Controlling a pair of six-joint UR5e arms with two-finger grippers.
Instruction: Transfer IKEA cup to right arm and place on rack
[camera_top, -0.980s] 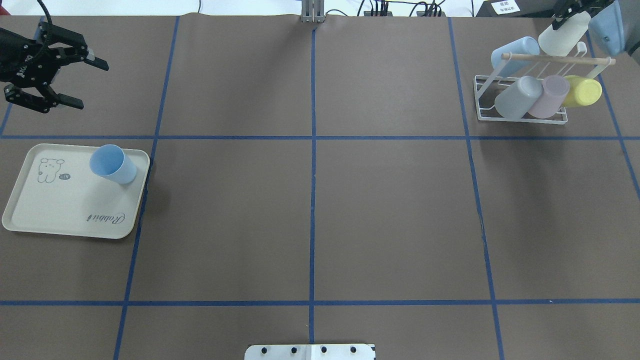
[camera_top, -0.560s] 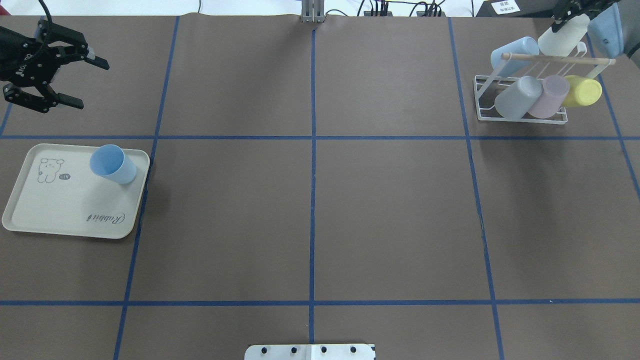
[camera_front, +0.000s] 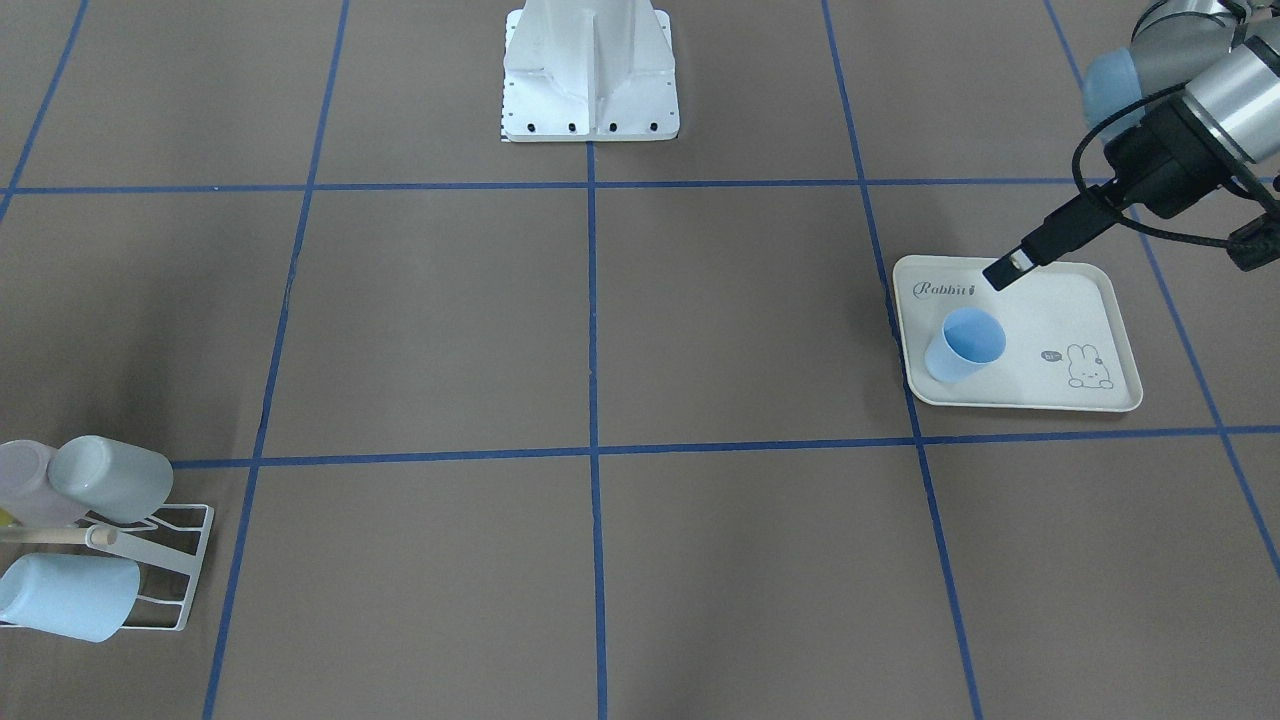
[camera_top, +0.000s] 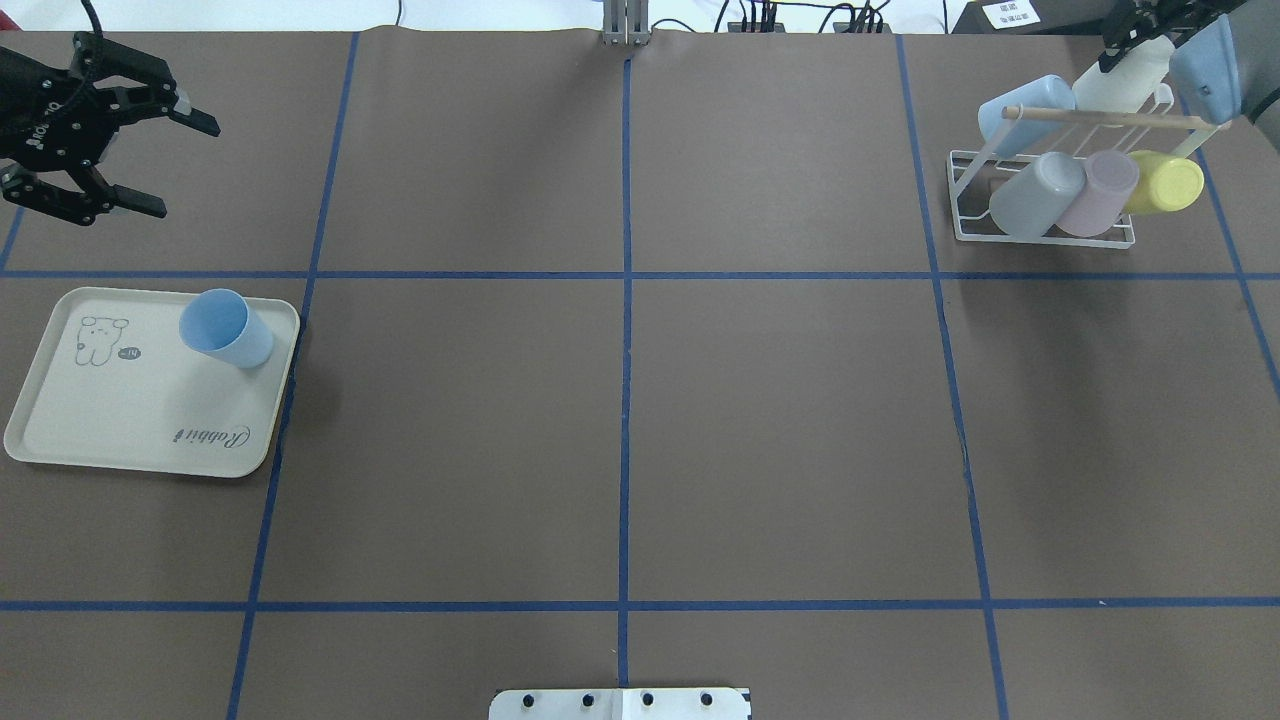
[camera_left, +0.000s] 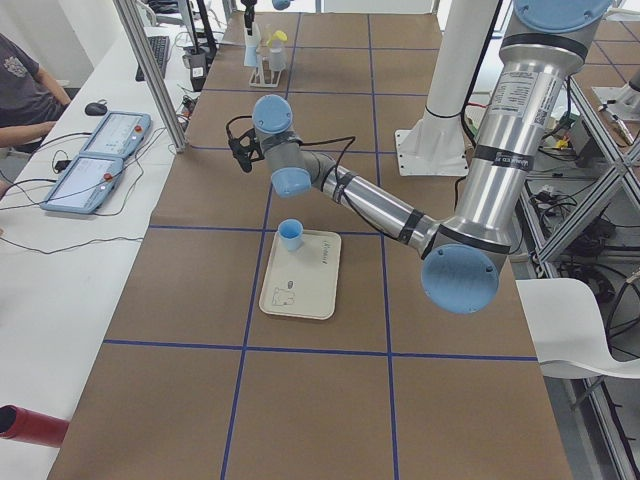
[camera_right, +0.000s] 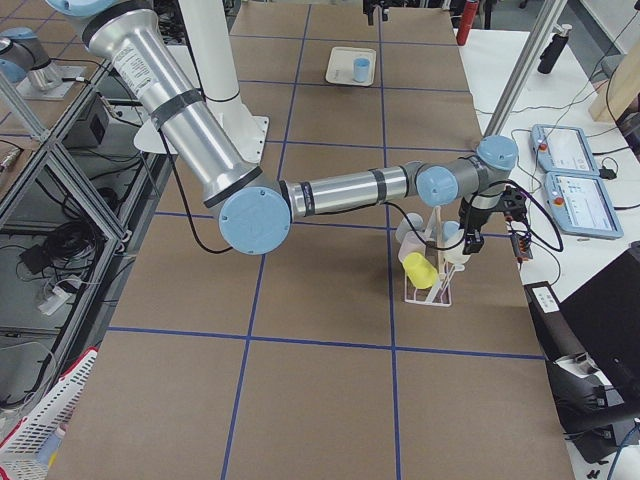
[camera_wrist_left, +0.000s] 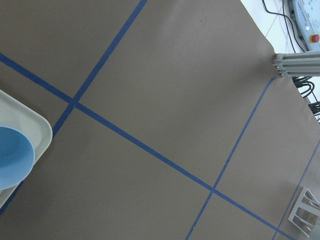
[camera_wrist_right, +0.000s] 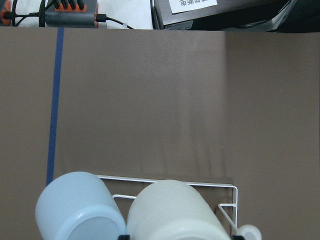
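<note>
Brown table (camera_top: 640, 400) — blue cup (camera_top: 225, 328) upright, mouth up; white cup (camera_top: 1118, 85) in right gripper (camera_top: 1125, 40)

Yellow cup (camera_right: 417, 270) on white rack (camera_right: 428, 299)

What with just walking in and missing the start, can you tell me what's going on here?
The right gripper is closed on a white cup at the rack, which already carries four other cups. The left gripper hangs open beyond the tray, apart from the blue cup standing upright on it, not yet picked up.
</note>
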